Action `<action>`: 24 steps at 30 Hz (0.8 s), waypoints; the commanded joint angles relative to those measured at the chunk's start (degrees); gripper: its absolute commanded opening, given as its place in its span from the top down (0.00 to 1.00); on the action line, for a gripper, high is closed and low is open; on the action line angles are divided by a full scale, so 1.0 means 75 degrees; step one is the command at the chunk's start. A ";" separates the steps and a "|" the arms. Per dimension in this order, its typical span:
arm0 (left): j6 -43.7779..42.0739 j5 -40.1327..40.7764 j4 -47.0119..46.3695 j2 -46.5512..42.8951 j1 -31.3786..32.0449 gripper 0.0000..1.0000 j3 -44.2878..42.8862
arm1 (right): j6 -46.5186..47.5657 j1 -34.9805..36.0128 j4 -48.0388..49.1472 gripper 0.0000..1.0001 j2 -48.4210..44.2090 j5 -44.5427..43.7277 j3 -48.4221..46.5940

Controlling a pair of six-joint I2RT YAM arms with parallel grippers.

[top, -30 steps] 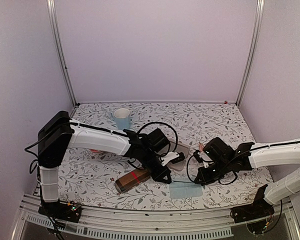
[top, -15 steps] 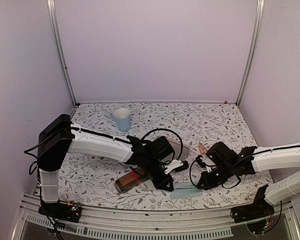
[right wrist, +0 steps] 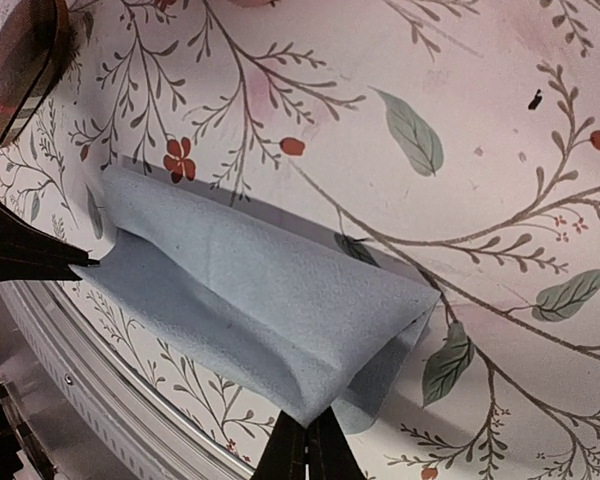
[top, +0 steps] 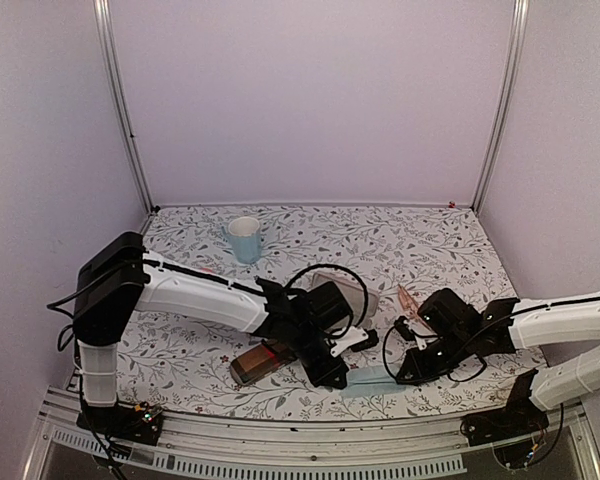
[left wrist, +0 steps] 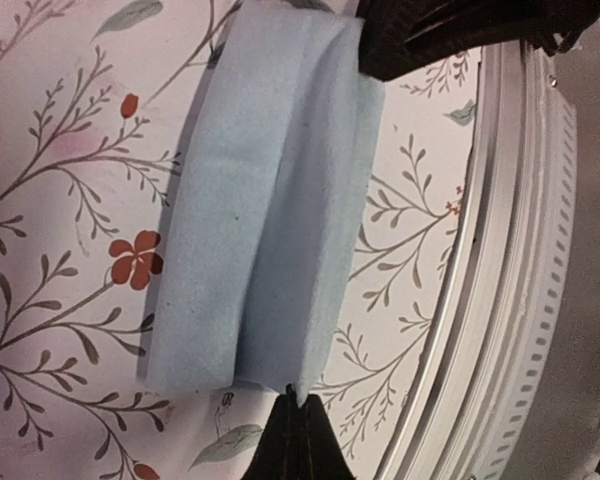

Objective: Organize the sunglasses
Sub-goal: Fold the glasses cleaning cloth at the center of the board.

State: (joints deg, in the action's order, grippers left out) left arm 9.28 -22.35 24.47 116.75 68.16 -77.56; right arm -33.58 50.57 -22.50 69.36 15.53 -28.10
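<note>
- The pinkish-tan sunglasses (top: 408,297) seem to be the small pale shape right of centre in the overhead view. It lies on the desk (top: 430,240) just behind the right wrist and is too small to be sure of. The thin black pair I cannot pick out anywhere.
- Neither pair is held. Both claws work a folded blue cloth (top: 365,381) at lower centre, close to the desk's near rail (left wrist: 520,300).
- The left claw (left wrist: 296,408) is closed, pinching the cloth's edge at the bottom of its wrist view. The right claw (right wrist: 307,425) is closed too, nipping the corner at the opposite end.
- The step in hand looks like tidying the cloth into a neat fold before turning to the glasses.
- To do it well, keep both ends level and lightly taut and lay the fold down flat. Then let go one end at a time so the layers do not spring open or slide toward the rail.
- The brown case (top: 265,361) lies just left of the cloth, so withdraw without nudging it.
</note>
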 commanded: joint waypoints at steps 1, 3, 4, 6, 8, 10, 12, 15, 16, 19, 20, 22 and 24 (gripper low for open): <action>0.0017 0.0226 0.0273 0.0122 0.0171 1.00 0.0064 | -0.0144 -0.0027 0.0047 0.97 -0.0109 0.0134 0.0204; 0.0017 0.0280 0.0312 0.0135 0.0201 1.00 0.0047 | -0.0168 -0.0018 0.0104 0.96 -0.0092 0.0184 0.0241; 0.0001 0.0300 0.0334 0.0136 0.0203 1.00 0.0032 | -0.0174 -0.0004 0.0135 0.96 -0.0071 0.0206 0.0252; -0.0005 0.0302 0.0357 0.0148 0.0227 1.00 0.0018 | -0.0186 0.0023 0.0137 0.95 -0.0031 0.0214 0.0258; -0.0011 0.0285 0.0390 0.0154 0.0261 1.00 0.0006 | -0.0197 0.0042 0.0122 0.94 -0.0014 0.0209 0.0268; -0.0018 0.0282 0.0425 0.0163 0.0312 1.00 -0.0012 | -0.0208 0.0047 0.0090 0.93 -0.0024 0.0203 0.0288; -0.0027 0.0306 0.0493 0.0182 0.0343 0.98 -0.0038 | -0.0232 0.0053 0.0054 0.92 -0.0054 0.0203 0.0286; -0.0050 0.0346 0.0550 0.0155 0.0391 0.91 -0.0081 | -0.0257 0.0059 -0.0028 0.89 -0.0143 0.0180 0.0283; -0.0069 0.0335 0.0573 0.0151 0.0400 0.89 -0.0087 | -0.0273 0.0067 -0.0050 0.88 -0.0187 0.0174 0.0278; -0.0130 0.0301 0.0646 0.0106 0.0411 0.84 -0.0122 | -0.0291 0.0067 -0.0153 0.83 -0.0301 0.0151 0.0279; -0.0160 0.0266 0.0661 0.0077 0.0415 0.82 -0.0123 | -0.0298 0.0069 -0.0195 0.83 -0.0352 0.0129 0.0292; -0.0192 0.0214 0.0685 0.0016 0.0407 0.80 -0.0124 | -0.0323 0.0069 -0.0222 0.82 -0.0434 0.0115 0.0310; -0.0210 0.0134 0.0693 -0.0057 0.0410 0.78 -0.0124 | -0.0360 0.0073 -0.0259 0.82 -0.0498 0.0095 0.0303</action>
State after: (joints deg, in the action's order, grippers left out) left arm 8.47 -20.25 28.47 117.38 70.57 -77.58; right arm -35.42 50.94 -23.16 67.29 16.84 -26.30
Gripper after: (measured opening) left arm 0.207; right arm 0.177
